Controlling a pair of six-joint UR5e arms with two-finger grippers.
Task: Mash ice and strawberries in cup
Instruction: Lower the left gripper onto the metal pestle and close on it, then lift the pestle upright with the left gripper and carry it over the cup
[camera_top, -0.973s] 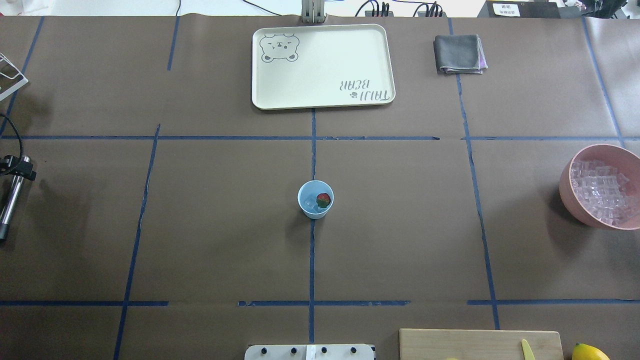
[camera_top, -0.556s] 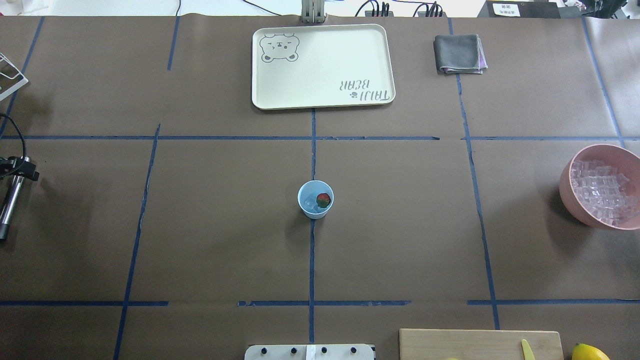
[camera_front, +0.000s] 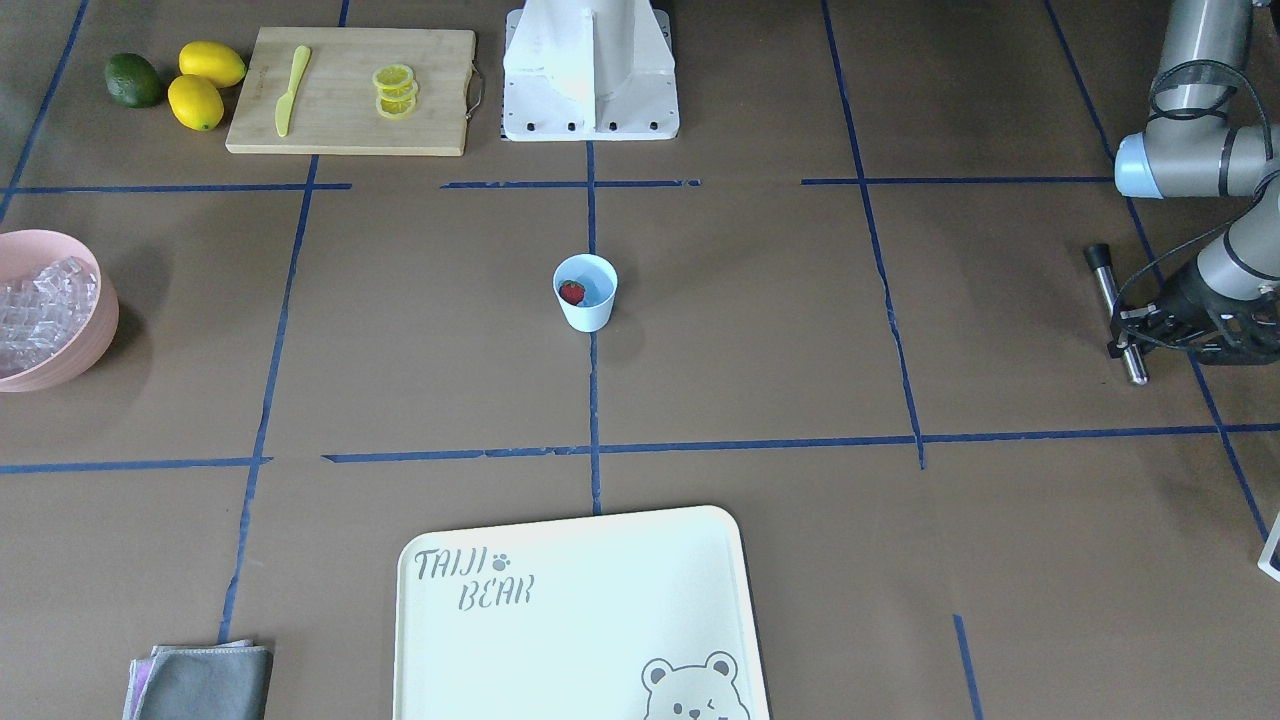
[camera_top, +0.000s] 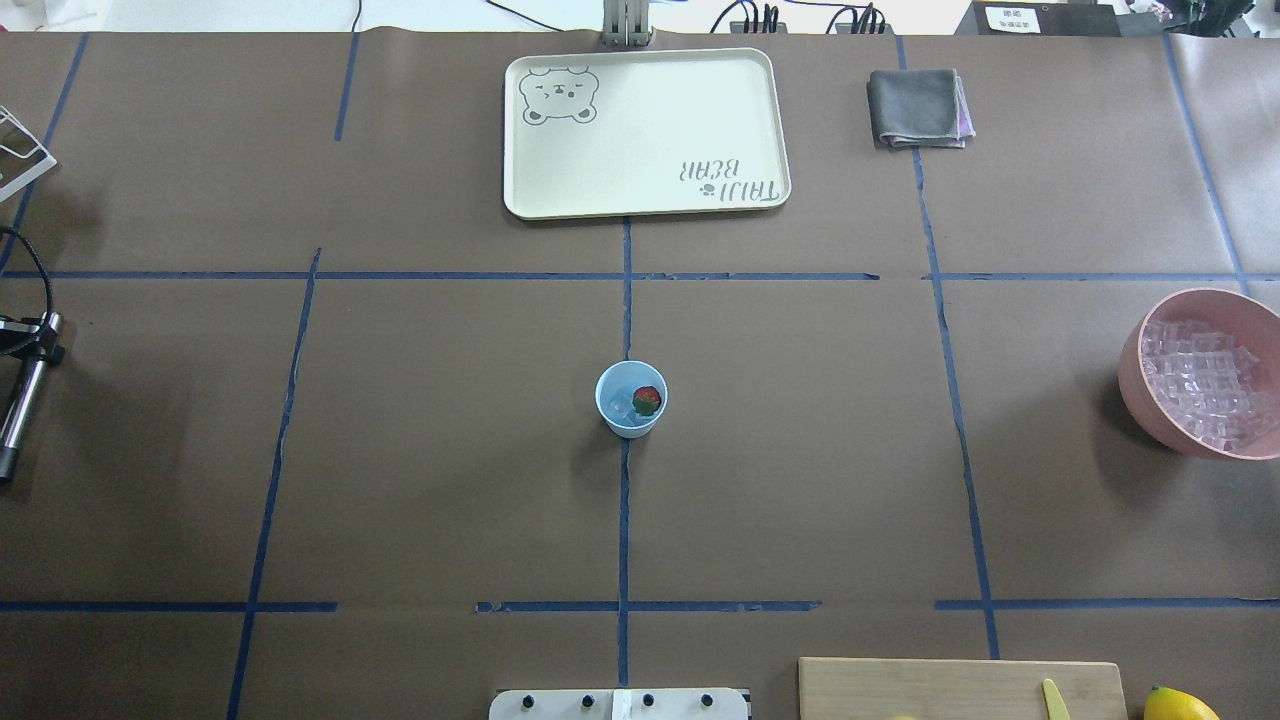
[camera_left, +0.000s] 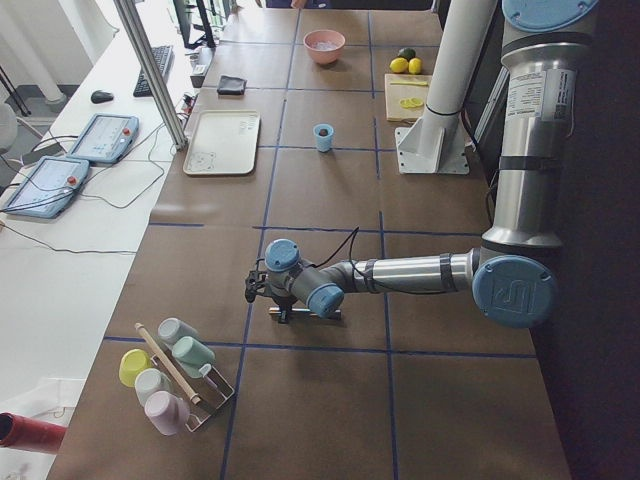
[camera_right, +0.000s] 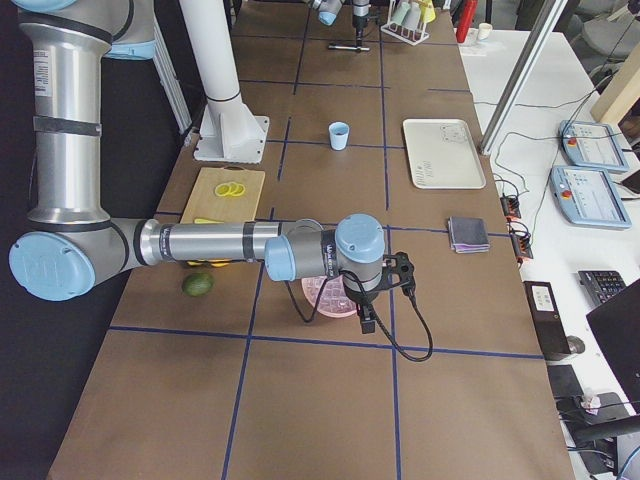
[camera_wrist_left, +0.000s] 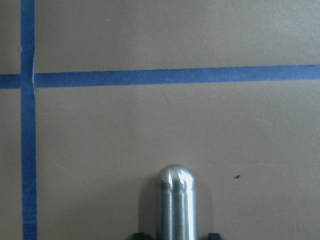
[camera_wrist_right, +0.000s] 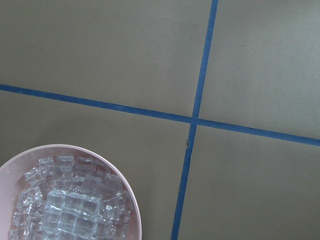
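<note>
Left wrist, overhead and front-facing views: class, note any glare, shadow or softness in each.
Left wrist view: glare streaks on the rounded tip of the metal rod, a faint shadow around it, edges slightly soft. Overhead view: the cup and the pink bowl throw soft shadows toward the view's left. Front-facing view: the tray looks bright, almost washed out.

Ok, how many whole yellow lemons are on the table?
2. One lemon lies beside the cutting board, nearer the robot's edge; the other lemon lies just beyond it, by a dark green fruit. None looks hidden.
</note>
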